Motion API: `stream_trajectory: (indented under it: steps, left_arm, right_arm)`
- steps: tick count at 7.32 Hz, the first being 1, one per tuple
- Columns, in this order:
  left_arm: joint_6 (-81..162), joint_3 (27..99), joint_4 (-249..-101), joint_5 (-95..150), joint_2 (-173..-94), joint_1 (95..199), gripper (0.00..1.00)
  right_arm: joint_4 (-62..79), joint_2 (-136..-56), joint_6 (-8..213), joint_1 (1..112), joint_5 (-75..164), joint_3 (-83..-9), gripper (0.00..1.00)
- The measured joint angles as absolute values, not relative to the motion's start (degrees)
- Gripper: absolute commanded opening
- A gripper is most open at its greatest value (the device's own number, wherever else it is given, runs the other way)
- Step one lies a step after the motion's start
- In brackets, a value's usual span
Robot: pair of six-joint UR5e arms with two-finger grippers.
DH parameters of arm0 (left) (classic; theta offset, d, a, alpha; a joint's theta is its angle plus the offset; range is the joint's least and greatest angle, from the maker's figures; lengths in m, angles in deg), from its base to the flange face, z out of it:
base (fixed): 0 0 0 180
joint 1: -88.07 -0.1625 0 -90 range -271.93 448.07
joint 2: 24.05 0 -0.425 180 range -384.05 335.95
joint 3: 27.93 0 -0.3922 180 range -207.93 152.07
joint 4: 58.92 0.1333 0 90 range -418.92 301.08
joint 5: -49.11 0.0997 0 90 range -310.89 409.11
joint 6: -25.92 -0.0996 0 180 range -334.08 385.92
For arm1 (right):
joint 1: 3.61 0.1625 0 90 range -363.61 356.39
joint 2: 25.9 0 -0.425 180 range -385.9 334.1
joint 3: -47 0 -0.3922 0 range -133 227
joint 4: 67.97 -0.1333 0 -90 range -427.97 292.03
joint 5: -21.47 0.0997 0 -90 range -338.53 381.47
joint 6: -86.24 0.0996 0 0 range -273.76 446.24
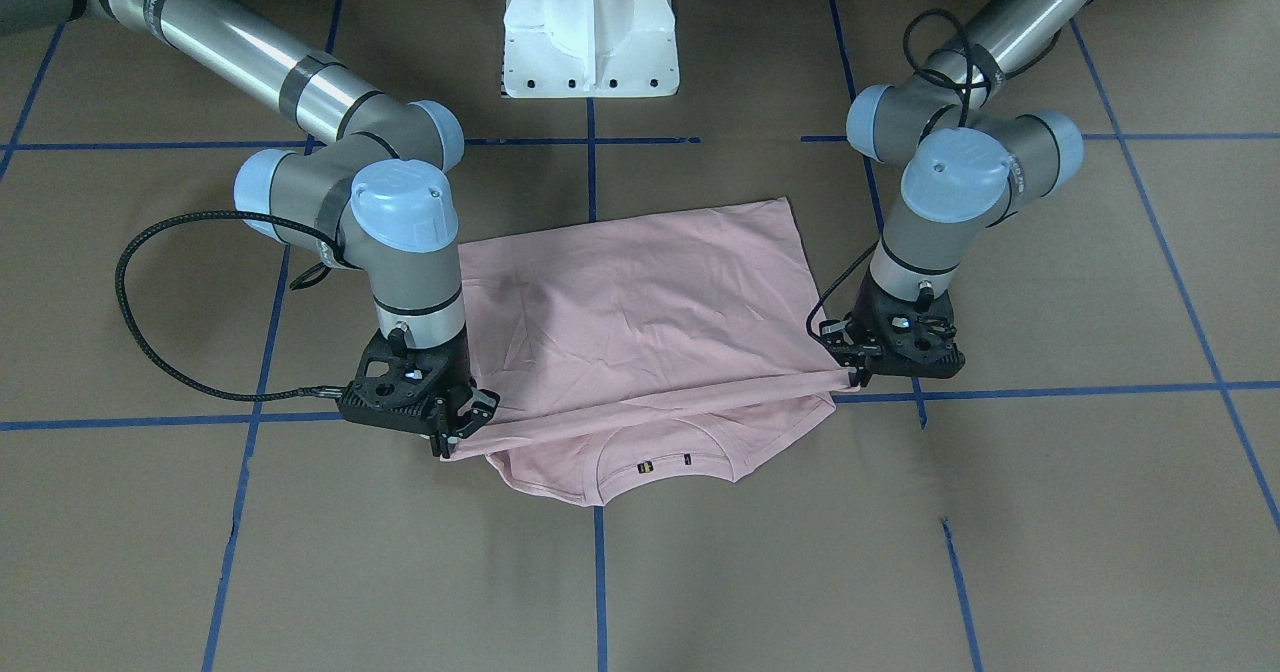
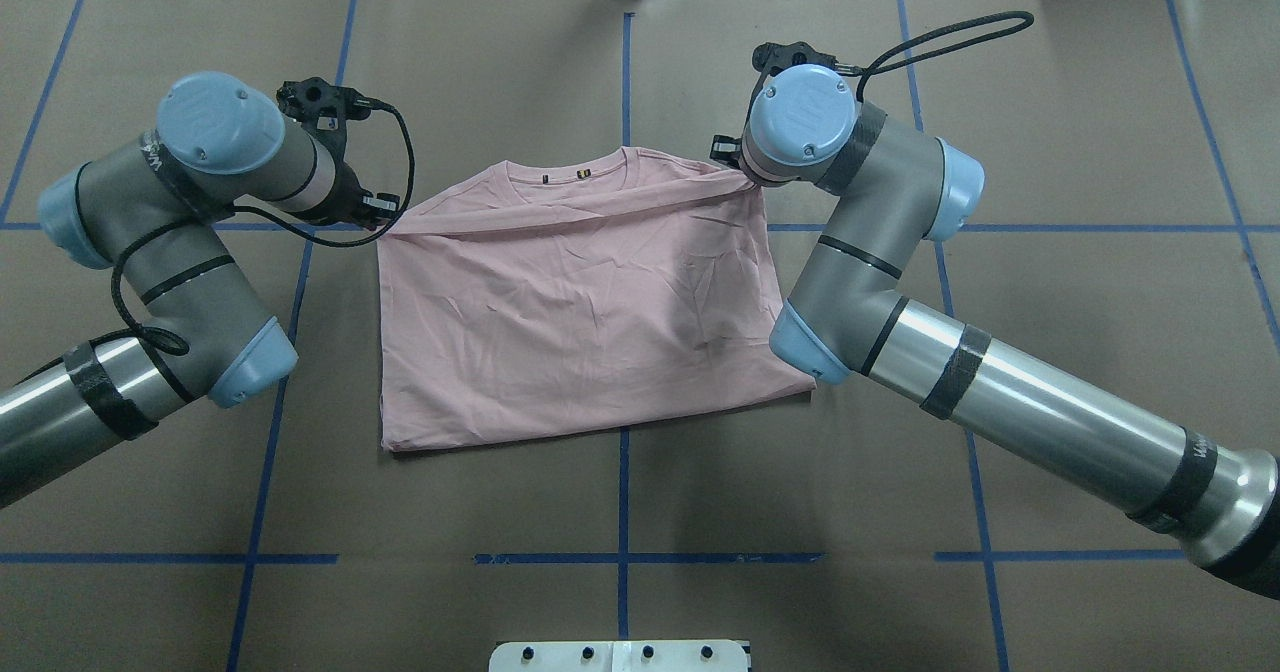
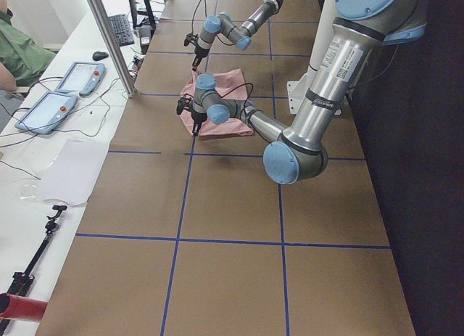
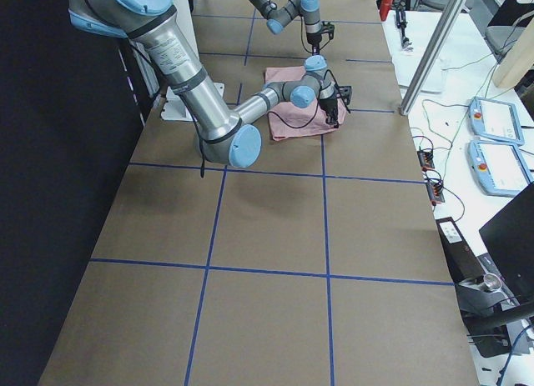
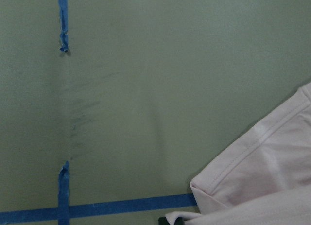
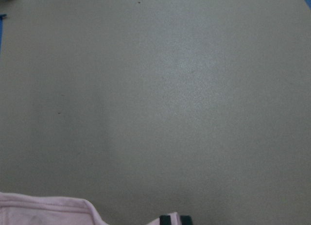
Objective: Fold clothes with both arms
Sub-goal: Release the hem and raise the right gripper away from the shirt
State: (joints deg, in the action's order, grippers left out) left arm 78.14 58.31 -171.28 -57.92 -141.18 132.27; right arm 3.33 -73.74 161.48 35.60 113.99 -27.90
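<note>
Left hand [image 1: 856,376], right hand [image 1: 462,430], gripping T-shirt [image 1: 640,312] edge

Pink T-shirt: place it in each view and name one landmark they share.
Front-facing: T-shirt at centre, collar at bottom.
Overhead: T-shirt at centre, collar at top.
Exterior left: T-shirt small, upper middle.
Exterior right: T-shirt small, upper middle.
Left wrist: T-shirt in lower right corner.
Right wrist: T-shirt in lower left corner.
Landmark: white pedestal base, in all four exterior views.
</note>
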Motion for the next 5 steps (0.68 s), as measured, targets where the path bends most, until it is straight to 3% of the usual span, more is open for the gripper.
stream_trajectory:
  steps: [2,4,5]
  left_arm:
    - [74.6,62.9,-171.8,-58.8,-139.7,132.5,1.0]
    - [74.4,72.3,-172.0,-61.8,-133.7,132.0,1.0]
    - [76.4,77.9,-172.3,-62.3,-129.0,130.6,0.9]
  right_arm:
    - [3.2,-73.9,157.2,36.9,116.1,-28.2,1.0]
    - [3.3,-76.8,148.9,40.6,123.2,-31.3,1.0]
    - [3.3,-79.9,145.6,41.9,124.9,-34.5,1.0]
